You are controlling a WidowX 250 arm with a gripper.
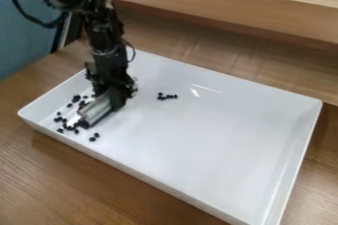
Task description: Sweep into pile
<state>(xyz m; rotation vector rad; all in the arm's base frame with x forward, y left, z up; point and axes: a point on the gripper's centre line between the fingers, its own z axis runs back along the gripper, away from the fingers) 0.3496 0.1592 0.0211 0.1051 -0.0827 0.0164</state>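
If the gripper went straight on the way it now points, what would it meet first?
Probably the floor of the white tray, near the small black beads; the depth is unclear.

The black arm (102, 27) was bent above its gripper (116, 94), and its lower part stood nearly upright; the gripper pointed downward, directly beneath the wrist (107, 68).

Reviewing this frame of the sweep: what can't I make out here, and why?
All in the camera view:
- Where the pincer meets the pale tool: lost in the pincer's own dark body.
- Any dark pieces behind or under the tool: hidden by tool and pincer.
- What the pieces are, and their exact count: too small, some bunched together.
- The tray's nearest corner: cut off by the bottom edge.
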